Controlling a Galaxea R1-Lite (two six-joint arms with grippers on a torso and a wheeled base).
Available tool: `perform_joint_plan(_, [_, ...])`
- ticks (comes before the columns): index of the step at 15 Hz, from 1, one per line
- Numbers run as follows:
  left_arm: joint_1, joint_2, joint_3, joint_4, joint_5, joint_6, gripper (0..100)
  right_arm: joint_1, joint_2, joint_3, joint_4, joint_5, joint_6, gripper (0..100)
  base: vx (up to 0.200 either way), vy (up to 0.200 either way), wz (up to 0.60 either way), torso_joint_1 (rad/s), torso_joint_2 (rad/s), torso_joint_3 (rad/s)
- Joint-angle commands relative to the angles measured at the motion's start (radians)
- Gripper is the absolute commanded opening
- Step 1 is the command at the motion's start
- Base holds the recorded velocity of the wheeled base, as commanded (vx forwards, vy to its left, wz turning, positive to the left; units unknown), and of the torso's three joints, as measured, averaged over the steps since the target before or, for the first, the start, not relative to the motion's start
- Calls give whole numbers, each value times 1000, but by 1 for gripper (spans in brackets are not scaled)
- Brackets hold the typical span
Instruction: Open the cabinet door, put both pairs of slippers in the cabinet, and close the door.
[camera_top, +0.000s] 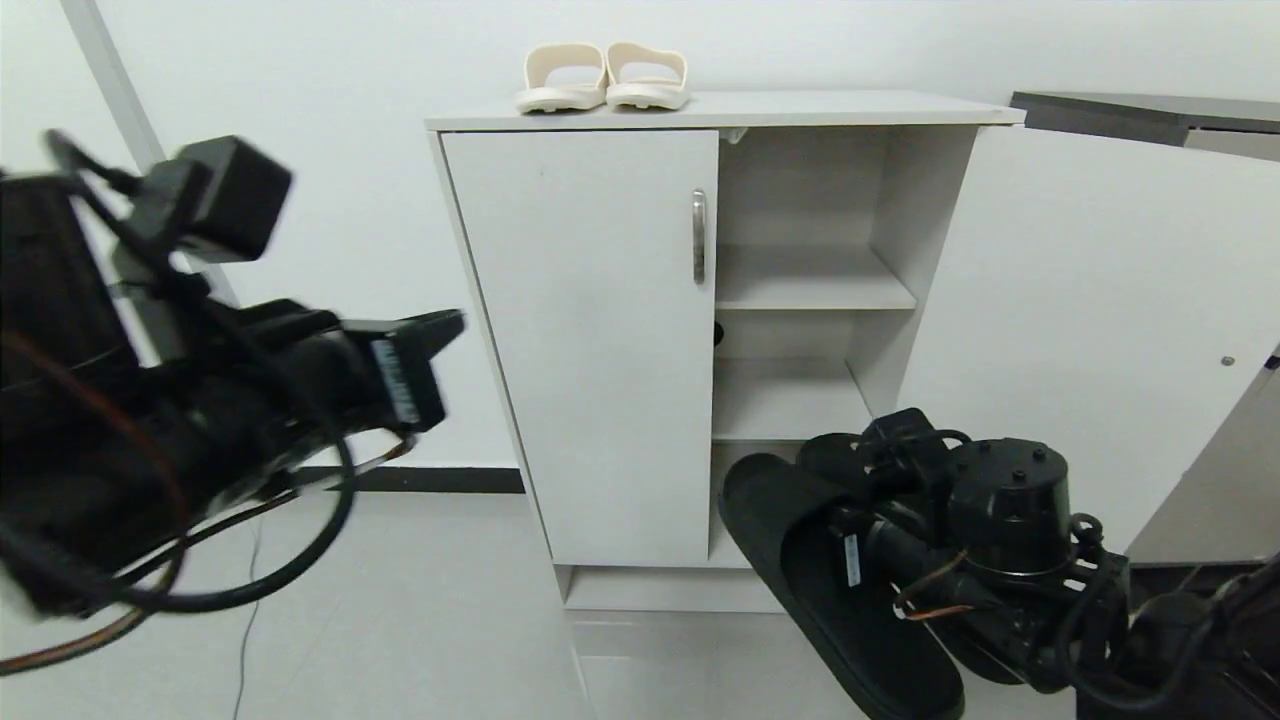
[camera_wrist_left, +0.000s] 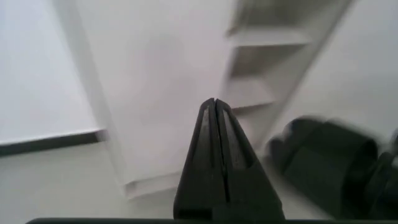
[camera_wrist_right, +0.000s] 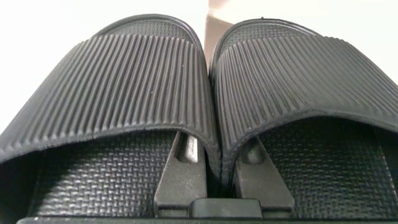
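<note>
Right gripper (camera_wrist_right: 214, 155): fingers clamped on the touching inner edges of the two black slippers (camera_wrist_right: 149, 81), reaching in under the ribbed straps; both slippers are carried as one bundle.
Black slippers, place: in the air, low, in front of the cabinet's (camera_top: 800, 108) open right half, tilted, with one end near the lowest opening and not yet inside.
Left gripper (camera_wrist_left: 215, 109): fingers pressed together on nothing, raised off to the left, well apart from the cabinet.
Right door (camera_top: 1080, 330): swung wide open.
Left door (camera_top: 590, 340): shut, with its handle (camera_top: 699, 237) at the edge of the opening.
Shelves: upper shelf (camera_top: 810, 285) and middle shelf (camera_top: 790, 405) are bare; the bottom space is partly hidden by the slippers.
Pale slippers (camera_top: 603, 78): side by side on the cabinet top, waiting their turn.
Step, judged: place the black pair inside.
How to do it well: level the pair so the soles face down. Enter between the left door's edge and the right wall without clipping either. Push deep enough that the door can close. Release only once the soles rest on a shelf.
Risk, judged: the pinch grips thin edges only, so a knock on a shelf lip could twist one slipper loose.
</note>
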Motion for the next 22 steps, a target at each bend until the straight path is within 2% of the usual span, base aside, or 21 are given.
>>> perform_joint_plan(1, [211, -341, 210, 85, 110, 53, 0, 2, 89, -68, 0, -41, 25, 0, 0, 0, 0, 0, 0, 0])
perform_joint_plan(2, [272, -432, 279, 87, 155, 53, 0, 2, 100, -80, -2, -56, 25, 0, 0, 0, 0, 0, 0, 0])
perform_joint_plan(3, [291, -465, 307, 87, 170, 53, 0, 2, 103, -81, 0, -59, 25, 0, 0, 0, 0, 0, 0, 0])
perform_joint_plan(4, [370, -610, 411, 88, 208, 47, 0, 2, 105, -81, 0, -61, 25, 0, 0, 0, 0, 0, 0, 0])
perform_joint_plan(6, [462, -752, 546, 90, 212, 44, 0, 2, 103, -78, -2, -62, 25, 0, 0, 0, 0, 0, 0, 0])
perform_joint_plan(7, [528, -830, 640, 90, 207, 46, 0, 4, 103, -78, -2, -64, 25, 0, 0, 0, 0, 0, 0, 0])
perform_joint_plan(8, [558, -904, 707, 93, 205, 46, 0, 5, 105, -77, -2, -64, 25, 0, 0, 0, 0, 0, 0, 0])
perform_joint_plan(9, [561, -961, 757, 105, 204, 47, 0, 7, 106, -77, -2, -64, 25, 0, 0, 0, 0, 0, 0, 0])
perform_joint_plan(11, [559, -1081, 758, 272, 175, 47, 0, 13, 106, -72, -2, -64, 25, 0, 0, 0, 0, 0, 0, 0])
perform_joint_plan(12, [558, -1211, 760, 406, 124, 63, 0, 18, 106, -68, -2, -64, 25, 0, 0, 0, 0, 0, 0, 0])
perform_joint_plan(13, [548, -1268, 750, 447, 75, 64, 0, 19, 106, -68, -2, -64, 25, 0, 0, 0, 0, 0, 0, 0])
perform_joint_plan(14, [547, -1268, 758, 419, 61, 41, 0, 19, 106, -68, -3, -64, 26, 0, 0, 0, 0, 0, 0, 0])
perform_joint_plan(15, [547, -1268, 758, 416, 12, 37, 0, 19, 106, -68, -3, -64, 26, 0, 0, 0, 0, 0, 0, 0])
perform_joint_plan(16, [547, -1268, 760, 419, -95, 32, 0, 22, 106, -68, -3, -64, 26, 0, 0, 0, 0, 0, 0, 0])
perform_joint_plan(17, [547, -1268, 760, 449, -177, 41, 0, 27, 106, -68, -3, -64, 26, 0, 0, 0, 0, 0, 0, 0])
perform_joint_plan(19, [547, -1266, 760, 459, -253, 60, 0, 34, 106, -66, -3, -64, 26, 0, 0, 0, 0, 0, 0, 0])
perform_joint_plan(22, [547, -1266, 760, 461, -278, 69, 0, 41, 125, -69, -19, -64, 28, 0, 0, 0, 0, 0, 0, 0])
